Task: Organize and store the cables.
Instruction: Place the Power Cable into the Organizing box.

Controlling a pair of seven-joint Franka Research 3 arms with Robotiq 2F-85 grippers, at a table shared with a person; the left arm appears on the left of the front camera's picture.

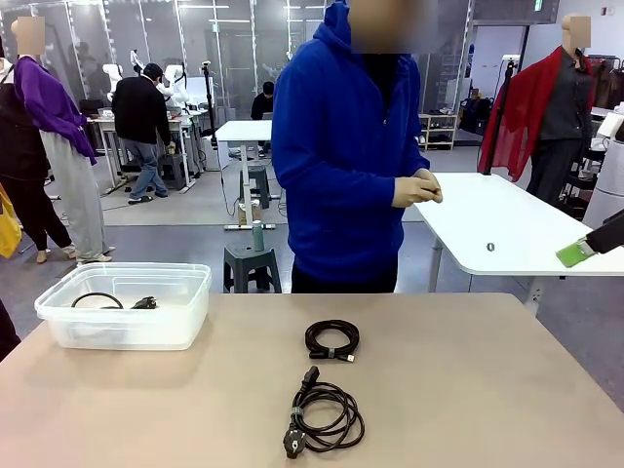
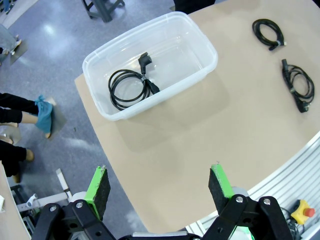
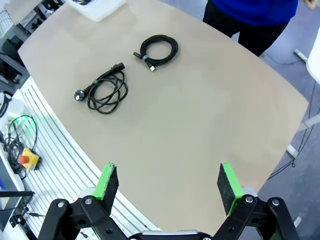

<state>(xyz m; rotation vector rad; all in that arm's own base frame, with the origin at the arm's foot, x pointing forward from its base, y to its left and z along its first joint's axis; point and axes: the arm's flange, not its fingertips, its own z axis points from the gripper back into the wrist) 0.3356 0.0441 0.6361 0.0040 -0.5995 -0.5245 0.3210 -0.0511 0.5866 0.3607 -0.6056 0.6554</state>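
The left gripper (image 2: 158, 170) is seen with its jaws spread wide and nothing between them, held over the table edge on the robot's side of the clear bin (image 2: 202, 75). The right gripper (image 3: 168, 166) is likewise released and empty, well to the right of the bin. On the tan table (image 1: 487, 390), nearest the robot and well right of the bin, a thick power cord coil (image 1: 330, 421) is laid flat. Its long axis runs near to far, with the chunky round plug (image 1: 294, 445) pointed toward the robot and the smaller connector (image 1: 311, 374) pointed away. Just beyond it, not touching, a thinner coil (image 1: 331, 340) (bound by a small tie) is laid with its loose end turned right, away from the bin. Inside the bin one black coiled cable (image 1: 98, 299) is held, its plug toward the bin's right wall. Beyond and right of the bin a person (image 1: 341, 146) in a blue hoodie is seen standing with hands (image 1: 416, 187) brought together. A white table (image 1: 507, 229) and grey floor are seen farther off.
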